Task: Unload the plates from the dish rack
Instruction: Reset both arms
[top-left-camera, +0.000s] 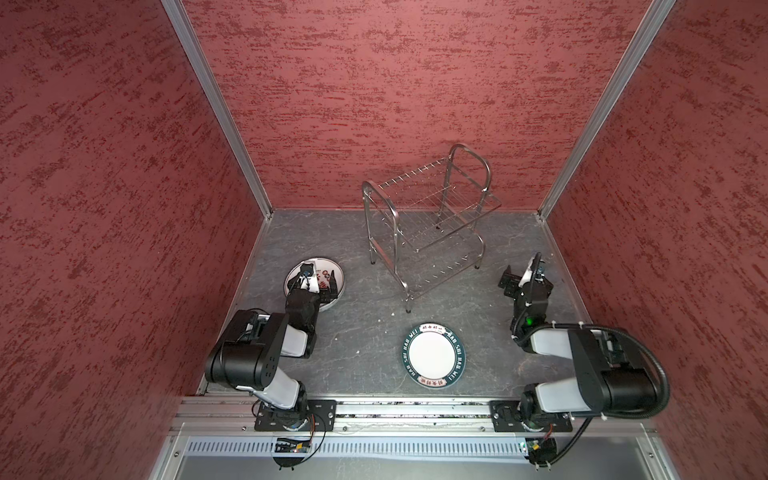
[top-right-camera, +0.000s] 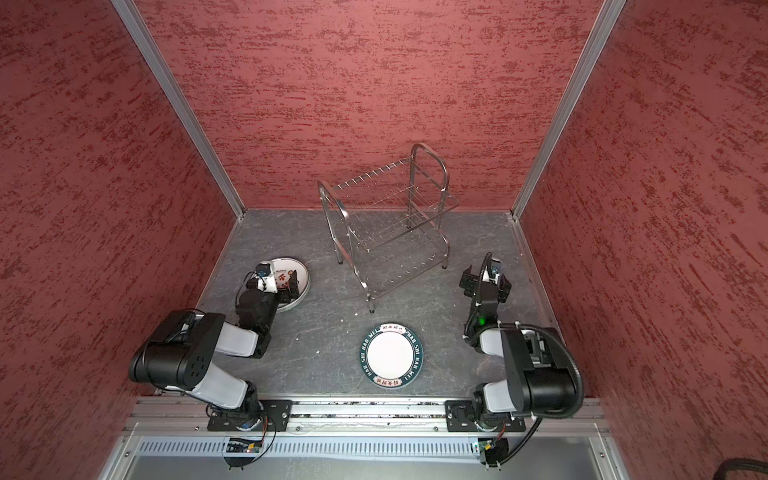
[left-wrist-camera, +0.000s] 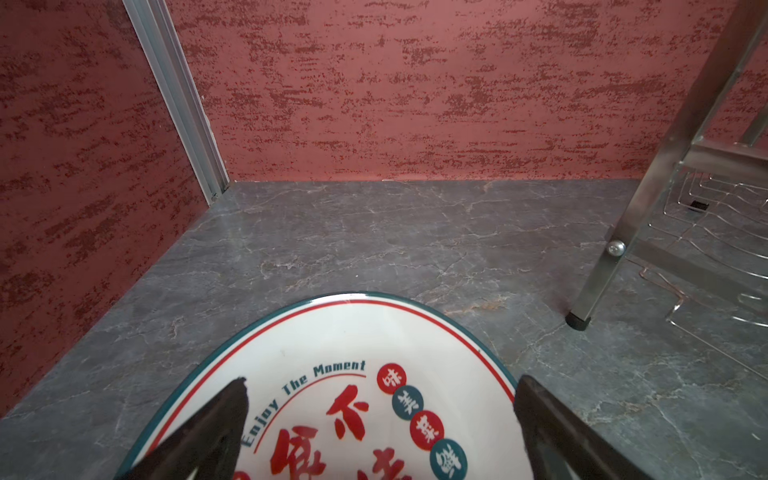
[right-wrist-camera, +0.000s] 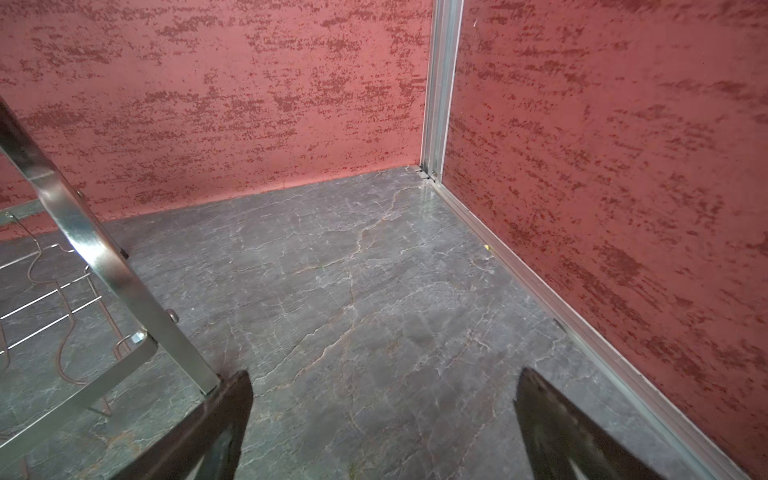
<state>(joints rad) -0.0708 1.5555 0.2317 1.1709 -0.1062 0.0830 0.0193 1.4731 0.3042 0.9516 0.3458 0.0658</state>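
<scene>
As the dish rack (top-left-camera: 432, 216) stands empty, unloading seems done; my left gripper (left-wrist-camera: 380, 382) and right gripper (right-wrist-camera: 382, 382) are released.

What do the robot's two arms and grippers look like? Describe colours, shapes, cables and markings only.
The left arm and right arm have chunky black joint housings linked by pale grey-white segments. A ribbed black conduit loops around the right arm, which shows a green light. The left gripper and right gripper have dark, tapering fingers.

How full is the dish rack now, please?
Empty: both tiers of the dish rack are bare; the blank-centred plate and the red-lettered plate lie outside it.
</scene>
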